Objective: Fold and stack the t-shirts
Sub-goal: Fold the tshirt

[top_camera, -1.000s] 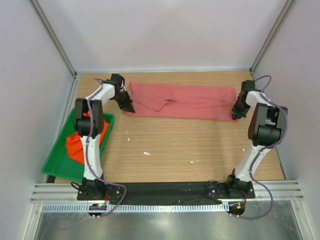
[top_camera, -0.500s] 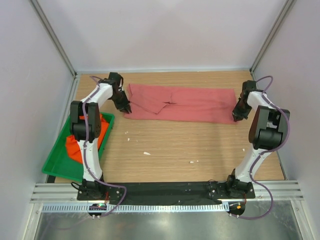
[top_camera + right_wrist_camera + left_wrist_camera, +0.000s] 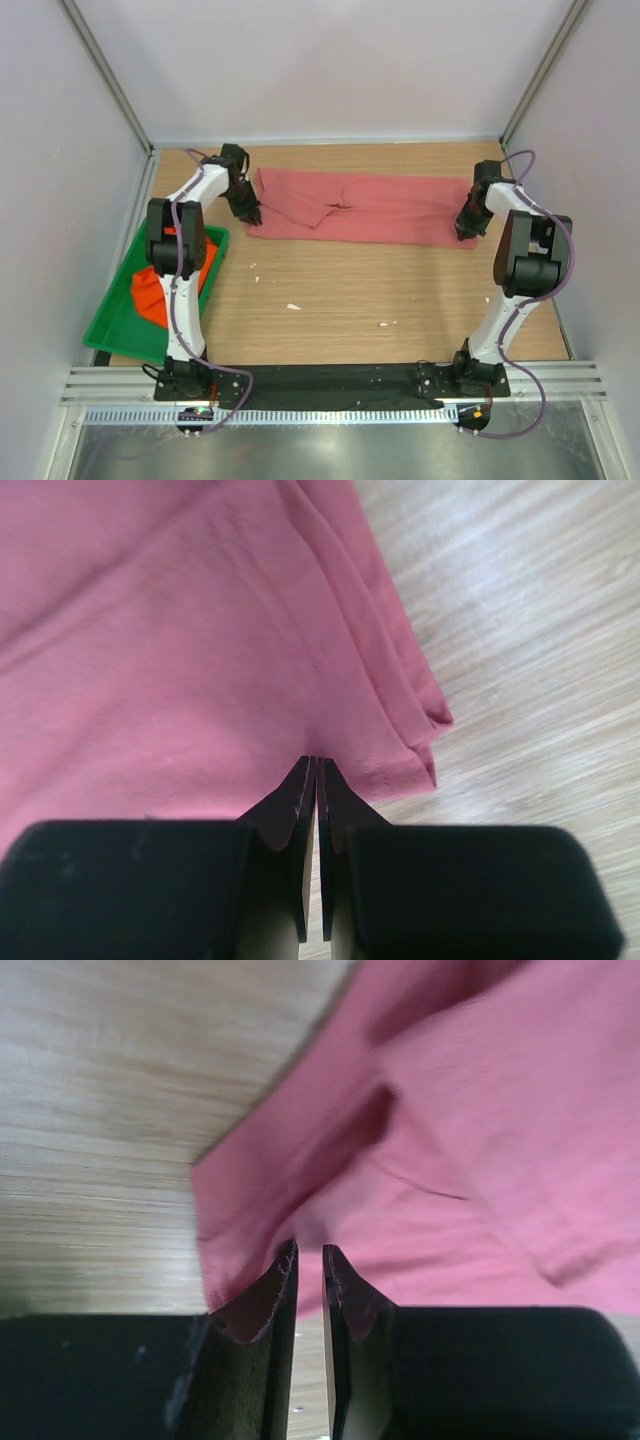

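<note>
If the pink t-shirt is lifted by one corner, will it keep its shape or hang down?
It would probably hang limp: the pink t-shirt lies flat with soft folds, so it looks floppy. Its thin layered edges suggest it is light. Pushed along the table, it would likely wrinkle rather than slide whole.

I see a pale wood-grain surface (image 3: 350, 290) boxed in by plain white walls (image 3: 330, 70) with slim aluminium corner posts (image 3: 107, 75). The light is soft and even, and a black strip (image 3: 330, 385) runs along its near edge.
</note>
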`<state>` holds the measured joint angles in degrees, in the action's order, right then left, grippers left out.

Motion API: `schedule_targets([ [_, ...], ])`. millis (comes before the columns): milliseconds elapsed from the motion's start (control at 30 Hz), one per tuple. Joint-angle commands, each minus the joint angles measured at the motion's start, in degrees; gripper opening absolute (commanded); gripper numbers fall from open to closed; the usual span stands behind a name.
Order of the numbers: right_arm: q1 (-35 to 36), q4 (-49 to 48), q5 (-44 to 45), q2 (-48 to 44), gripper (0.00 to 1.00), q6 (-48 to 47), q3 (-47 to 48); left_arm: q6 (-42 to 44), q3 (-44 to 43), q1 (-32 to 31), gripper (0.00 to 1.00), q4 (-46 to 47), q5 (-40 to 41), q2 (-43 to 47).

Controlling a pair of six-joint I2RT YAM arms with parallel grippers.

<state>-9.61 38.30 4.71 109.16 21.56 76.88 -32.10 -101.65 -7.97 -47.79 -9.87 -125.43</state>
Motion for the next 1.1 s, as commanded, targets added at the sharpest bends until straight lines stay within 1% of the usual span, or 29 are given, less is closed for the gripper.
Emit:
schedule_targets([
  [0, -0.9, -2.1, 1.9, 0.3, 0.09, -0.6, -3.5, 1.9, 3.5, 0.0, 0.16, 0.4, 3.3, -1.4],
  [67, -1.7, -3.1, 2.2, 0.2, 0.09, -0.6, -5.9, 2.2, 3.8, 0.2, 0.16, 0.1, 4.2, -2.5],
  [200, -1.8, -2.3, 3.5, -0.6, 0.10, -1.8, -7.1, 2.7, 2.9, 0.3, 0.15, -0.8, 5.2, -2.0],
  [333, -1.8, -0.8, 2.3, -4.3, 0.10, -1.4, -6.7, 2.2, 3.2, 0.2, 0.22, -0.2, 6.3, 3.0],
  [400, -1.0, 0.4, 2.2, -5.5, 0.15, -0.7, -5.1, 1.3, 2.7, 0.1, 0.26, 0.2, 6.4, 6.4],
  [433, -0.7, 1.6, 2.1, -6.7, 0.18, -0.6, -4.3, 0.9, 2.6, -0.1, 0.31, 0.7, 6.4, 7.7],
  [467, -0.1, 2.0, 2.1, -7.1, 0.24, -0.6, -2.9, 0.4, 2.6, -0.4, 0.33, 1.3, 6.4, 8.9],
  [500, 0.5, 2.4, 2.1, -7.6, 0.28, -0.4, -2.3, -0.2, 2.7, -0.8, 0.36, 2.1, 6.1, 11.1],
  [533, 1.8, 3.1, 2.1, -8.5, 0.31, 0.2, -1.5, -2.1, 3.0, -1.2, 0.43, 4.1, 5.1, 11.9],
  [567, 2.4, 3.3, 1.5, -9.0, 0.34, 0.6, -0.4, -3.0, 3.2, -1.5, 0.45, 5.0, 4.7, 12.4],
  [600, 3.0, 3.1, 0.8, -9.3, 0.36, 0.8, 0.0, -4.3, 3.2, -2.5, 0.48, 5.7, 4.2, 12.6],
  [633, 4.6, 2.5, 0.4, -9.9, 0.38, 0.6, 0.5, -6.0, 2.7, -3.1, 0.51, 6.3, 3.5, 12.2],
  [667, 5.5, 2.2, 0.6, -10.1, 0.42, 0.2, 1.2, -7.4, 2.2, -3.7, 0.52, 6.7, 2.8, 11.7],
  [767, 8.9, 1.9, -0.8, -8.1, 0.48, -2.9, 4.1, -12.2, 0.9, -6.2, 0.54, 8.2, 1.1, 8.8],
  [800, 9.6, 2.7, -0.8, -7.0, 0.49, -3.8, 5.2, -13.1, 0.5, -7.8, 0.57, 9.0, 1.4, 8.0],
  [833, 9.6, 3.3, -0.7, -5.9, 0.49, -5.3, 8.0, -13.9, -0.6, -8.8, 0.58, 9.4, 2.2, 6.4],
  [867, 12.7, 4.0, -0.1, -3.2, 0.50, -5.6, 9.4, -15.0, -1.2, -9.8, 0.59, 9.5, 4.3, 5.8],
  [900, 13.6, 4.5, 0.0, -2.0, 0.51, -5.7, 10.6, -15.4, -1.8, -11.6, 0.62, 9.6, 5.9, 4.9],
  [967, 16.3, 4.3, 0.0, 1.4, 0.52, -6.6, 13.9, -17.0, -2.9, -13.7, 0.62, 10.0, 9.5, 3.1],
  [1000, 17.1, 4.5, 0.0, 2.4, 0.52, -6.9, 15.0, -17.9, -2.9, -14.2, 0.62, 10.0, 9.4, 2.4],
  [1067, 18.5, 4.6, 0.2, 4.4, 0.52, -8.0, 17.5, -19.7, -2.8, -14.7, 0.62, 10.1, 12.1, 0.4],
])
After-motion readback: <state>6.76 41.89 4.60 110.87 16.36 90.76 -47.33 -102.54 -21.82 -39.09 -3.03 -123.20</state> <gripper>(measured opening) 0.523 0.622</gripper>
